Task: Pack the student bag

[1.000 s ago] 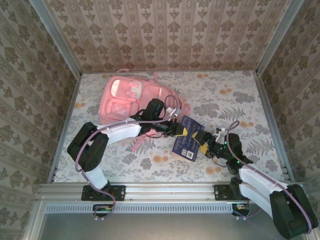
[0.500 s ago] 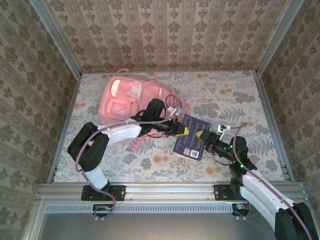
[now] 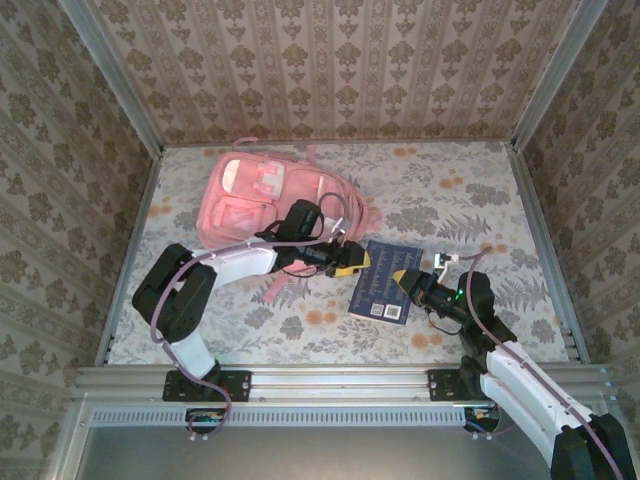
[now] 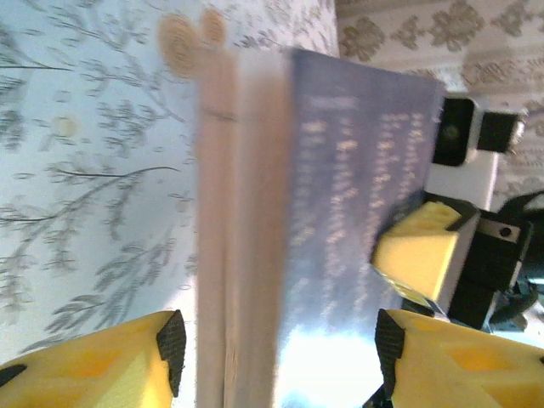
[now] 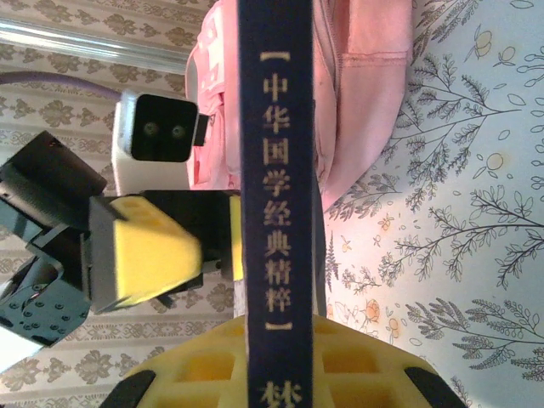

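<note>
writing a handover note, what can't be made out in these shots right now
- book cover print: too small from above, blurred in the left wrist view
- spine title's last characters: right wrist view, cut off by the lower edge
- bag: top view, the left arm crosses its near corner; right wrist view, the book covers its middle
- whether the book touches the table: no view settles it

table (image 3: 480, 190): floral | on it: student bag (image 3: 262, 200) | blue book (image 3: 380, 280): contact unclear
</note>
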